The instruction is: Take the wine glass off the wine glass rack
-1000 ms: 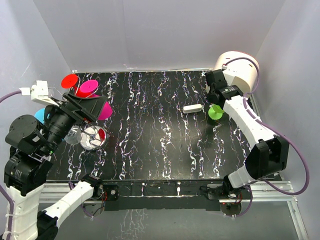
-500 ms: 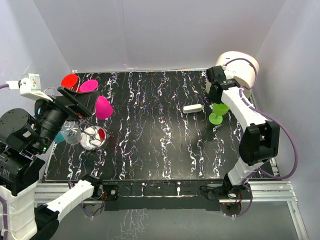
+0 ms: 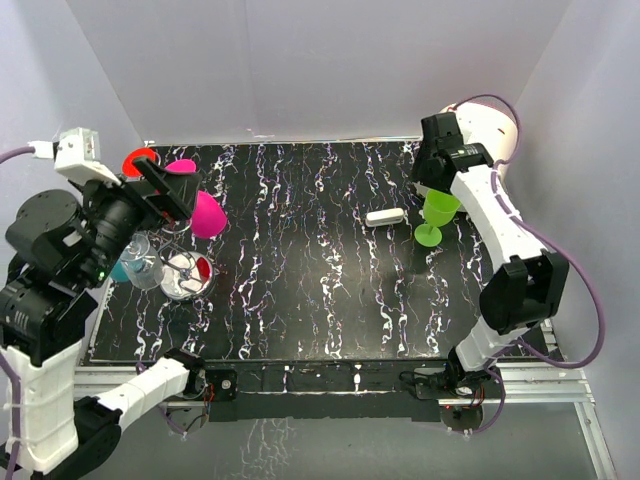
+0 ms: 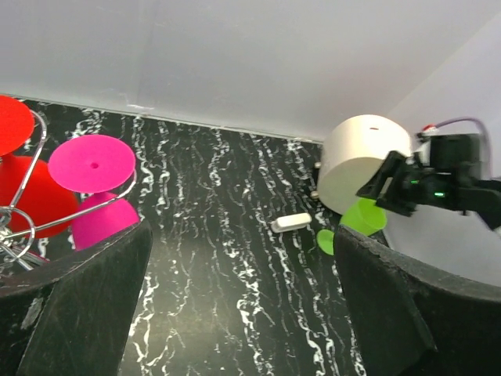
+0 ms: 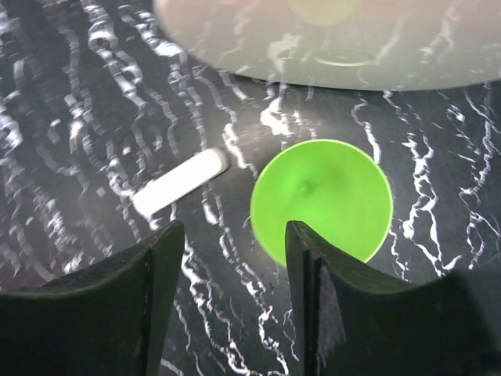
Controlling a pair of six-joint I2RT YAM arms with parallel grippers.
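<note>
My right gripper (image 5: 233,231) has its jaws partway apart with nothing clamped between them; through the gap I see the black marbled table (image 5: 94,94) and part of a green rim. Directly beneath it, a little off toward one finger (image 5: 321,305), the green wine glass (image 5: 321,200) stands upright on its foot. I am looking straight down into its bowl, and that finger covers part of the rim. The overhead view shows the same thing: the bowl is just under the fingertips and the stem runs vertically down to the table. The glass's long axis is at a slant to the gripper's own pointing direction. I judge the glass to be off the rack and set down. What matters for the next move is that stacking, because any sideways drift as I pull away could catch the rim and tip it, so the way out is straight up. Just beyond the glass is the large cream cylinder (image 5: 329,39), and a small white bar (image 5: 180,184) lies on the table to the other side.

My left gripper (image 4: 243,235) is spread wide and holds nothing. The wine glass rack (image 3: 183,272) is right beside it, well away from the right gripper, with a magenta wine glass (image 4: 91,163) and a red wine glass (image 4: 12,125) hanging upside down from its wire arms. For anything on that rack, the left arm is clearly the nearer one.
</note>
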